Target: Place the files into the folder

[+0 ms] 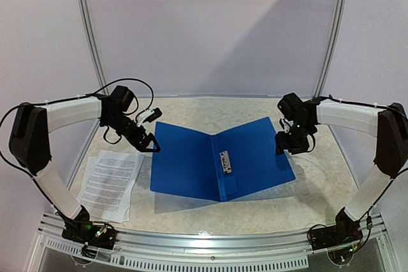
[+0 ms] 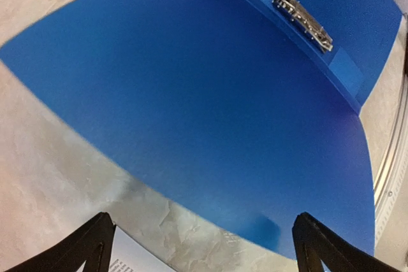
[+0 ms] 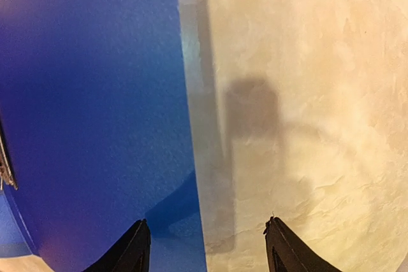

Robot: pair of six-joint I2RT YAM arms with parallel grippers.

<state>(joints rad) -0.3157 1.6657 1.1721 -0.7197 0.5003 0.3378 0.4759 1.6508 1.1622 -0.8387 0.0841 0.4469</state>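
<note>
The folder (image 1: 191, 164) lies open in the middle of the table (image 1: 319, 183), its metal clip (image 1: 225, 162) at the spine. The files (image 1: 111, 181) lie by the table's left edge, near the front corner. The left jaws are spread wide over the folder's left edge. The right jaws are parted and empty over its right edge.

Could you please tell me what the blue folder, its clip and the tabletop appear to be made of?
The open royal-blue folder looks like thin, stiff plastic: smooth, with a soft sheen. The small silvery clip at its spine seems to be metal, since it glints. The beige mottled tabletop looks like stone-patterned laminate or stone; the pictures leave that open.
</note>
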